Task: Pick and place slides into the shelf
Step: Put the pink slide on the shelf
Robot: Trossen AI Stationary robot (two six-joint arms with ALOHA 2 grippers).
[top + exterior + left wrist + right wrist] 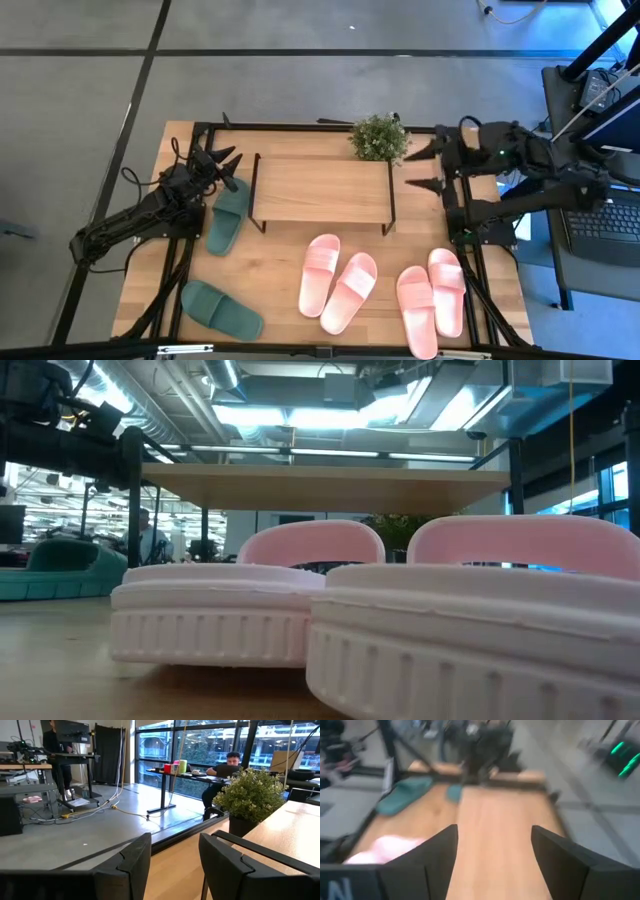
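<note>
The low rack with a light wood top board and thin black legs (320, 190) stands at the centre of the table's far half; nothing rests on its board.

Slides:
- One dark green slide (229, 216) lies just beside the rack's left end, long axis running far to near.
- A second dark green slide (221, 310) lies near the front-left corner, angled.
- One light pink pair (337, 283) lies in front of the rack, tilted.
- The other light pink pair (432, 296) lies toward the front-right corner, long axes far to near.

A small potted green plant (379, 138) stands at the far edge.

The left gripper (226, 167) hovers, fingers apart and empty, over the first green slide's far end. The right gripper (422, 168) hovers spread and empty beside the rack's right end.

The surface is a black-framed light wooden table (270, 260) on a grey floor. A seated person (226, 767) is at a desk beyond.
</note>
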